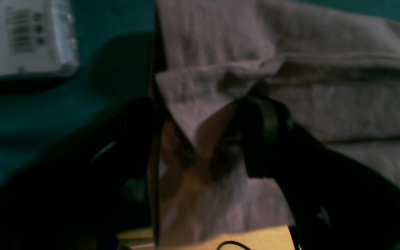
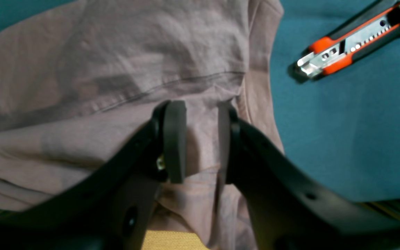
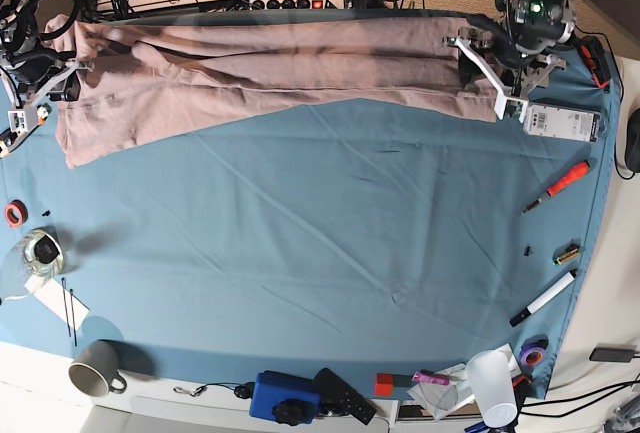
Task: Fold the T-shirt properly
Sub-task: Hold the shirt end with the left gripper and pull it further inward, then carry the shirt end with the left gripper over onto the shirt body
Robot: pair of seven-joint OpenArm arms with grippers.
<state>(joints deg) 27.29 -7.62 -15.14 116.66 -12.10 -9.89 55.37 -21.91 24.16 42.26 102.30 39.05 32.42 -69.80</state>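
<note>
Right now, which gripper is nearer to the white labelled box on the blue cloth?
Left. The left gripper, shut on the T-shirt, is just beside the white box. The right gripper holds the T-shirt's opposite end, far across from it.

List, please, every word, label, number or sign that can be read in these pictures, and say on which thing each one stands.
No text here can be read.
White box beside the T-shirt: grey printed lines and round marks, too blurred to read.
The same white box in the base view: a dark label, too small to read.
Orange utility knife: no lettering visible.
The T-shirt: plain, no print seen.
</note>
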